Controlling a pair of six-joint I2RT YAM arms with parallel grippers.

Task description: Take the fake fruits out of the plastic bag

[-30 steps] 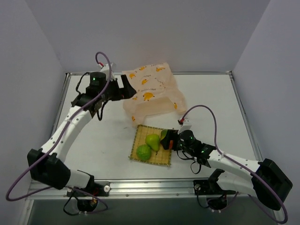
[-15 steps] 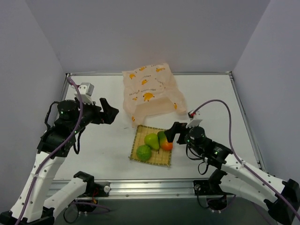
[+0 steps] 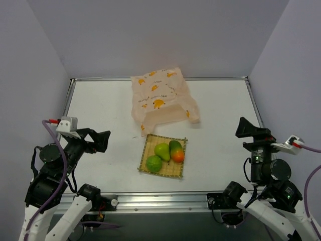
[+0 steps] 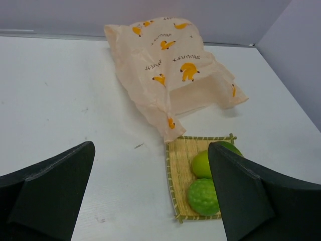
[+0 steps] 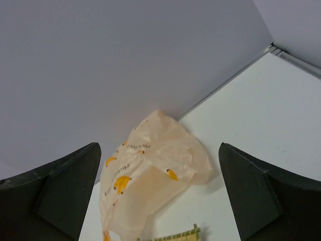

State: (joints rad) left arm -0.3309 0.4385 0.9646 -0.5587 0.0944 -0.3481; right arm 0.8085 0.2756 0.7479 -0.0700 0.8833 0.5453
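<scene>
The pale peach plastic bag (image 3: 161,98) with banana prints lies crumpled at the back centre of the table. It also shows in the left wrist view (image 4: 170,70) and in the right wrist view (image 5: 150,186). The green pear (image 3: 162,150), the round green lime (image 3: 153,163) and the green-orange-red mango (image 3: 176,150) lie outside the bag on the yellow woven mat (image 3: 173,169). My left gripper (image 3: 103,140) is open and empty at the near left, well away from the bag. My right gripper (image 3: 247,128) is open and empty at the near right, raised and pointing toward the back.
In the left wrist view the lime (image 4: 203,196) and the pear (image 4: 201,163) sit on the mat (image 4: 179,165); my right finger hides most of the mango. White walls enclose the table on three sides. A metal rail (image 3: 160,198) runs along the near edge.
Both arms have pulled back to the near edge. The left gripper has left the bag. The right gripper has let go of the mango, which now lies on the mat.
</scene>
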